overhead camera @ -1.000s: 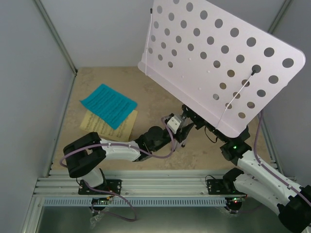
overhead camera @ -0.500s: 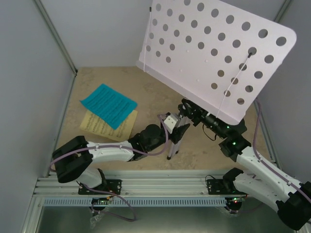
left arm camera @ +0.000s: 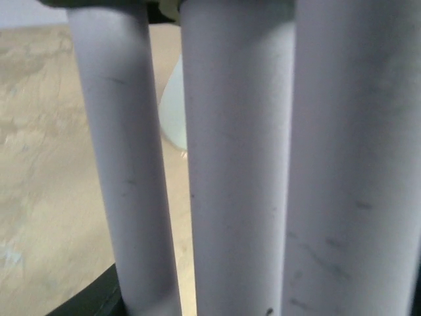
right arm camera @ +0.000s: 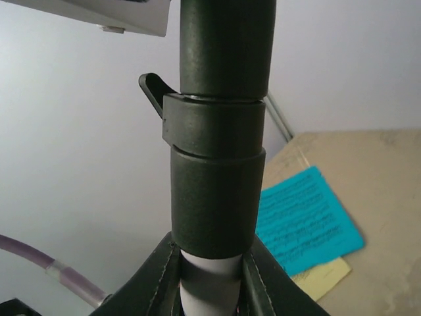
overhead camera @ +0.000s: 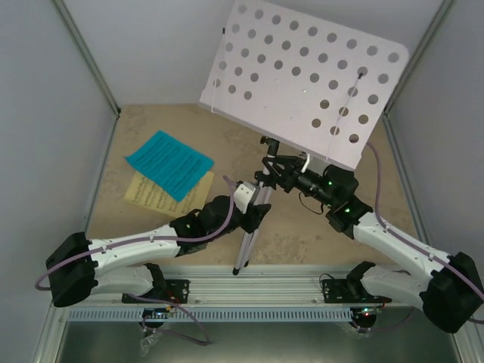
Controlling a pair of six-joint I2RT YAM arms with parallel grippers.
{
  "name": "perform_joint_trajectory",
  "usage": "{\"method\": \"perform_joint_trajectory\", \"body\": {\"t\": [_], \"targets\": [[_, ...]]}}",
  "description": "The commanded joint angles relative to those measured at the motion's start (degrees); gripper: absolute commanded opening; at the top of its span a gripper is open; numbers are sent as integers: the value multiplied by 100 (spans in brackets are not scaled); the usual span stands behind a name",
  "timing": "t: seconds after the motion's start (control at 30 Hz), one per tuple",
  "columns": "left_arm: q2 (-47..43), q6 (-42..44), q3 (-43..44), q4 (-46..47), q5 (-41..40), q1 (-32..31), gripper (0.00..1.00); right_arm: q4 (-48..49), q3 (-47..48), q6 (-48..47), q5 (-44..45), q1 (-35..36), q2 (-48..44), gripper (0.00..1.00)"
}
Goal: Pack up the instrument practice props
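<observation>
Music stand (overhead camera: 302, 76) leans toward one o'clock, folded legs (overhead camera: 243, 246) toward six. Left gripper (overhead camera: 257, 214) is clamped on the legs, right gripper (overhead camera: 274, 169) on the white post (right arm camera: 214, 164); lower both ends together, slowly.

White perforated stand (overhead camera: 281, 89), cyan sheet (overhead camera: 169, 163)

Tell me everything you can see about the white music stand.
The music stand has a white perforated desk, tilted, on a black-collared post with three white tube legs folded together. It leans, its foot near the front edge of the table. The left gripper clamps the legs; the right gripper clamps the post below the collar.
</observation>
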Motion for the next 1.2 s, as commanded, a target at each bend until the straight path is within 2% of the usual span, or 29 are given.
{"method": "perform_joint_trajectory", "body": {"t": [0.0, 0.2, 0.33, 0.43, 0.63, 0.83, 1.17], "targets": [[-516, -369, 64, 37, 295, -93, 0, 271, 98, -274, 504, -98, 586, 1], [-1014, -1071, -442, -87, -331, -93, 0, 642, -16, -209, 718, -109, 1557, 0], [-966, -1137, -521, -309, -567, -89, 0, 894, 33, -135, 677, -105, 2195, 1], [-789, -1178, -347, -619, -613, -80, 0, 932, 151, -99, 666, -107, 2658, 1], [-713, -1378, -467, -545, -544, -59, 0, 1224, 116, 39, 604, -103, 3168, 1], [-668, -1579, -634, -404, -515, 30, 0, 1253, 151, 9, 558, -100, 3395, 9], [-702, -1740, -754, -114, -479, 145, 0, 1459, 37, -12, 441, -97, 3334, 29]]}}
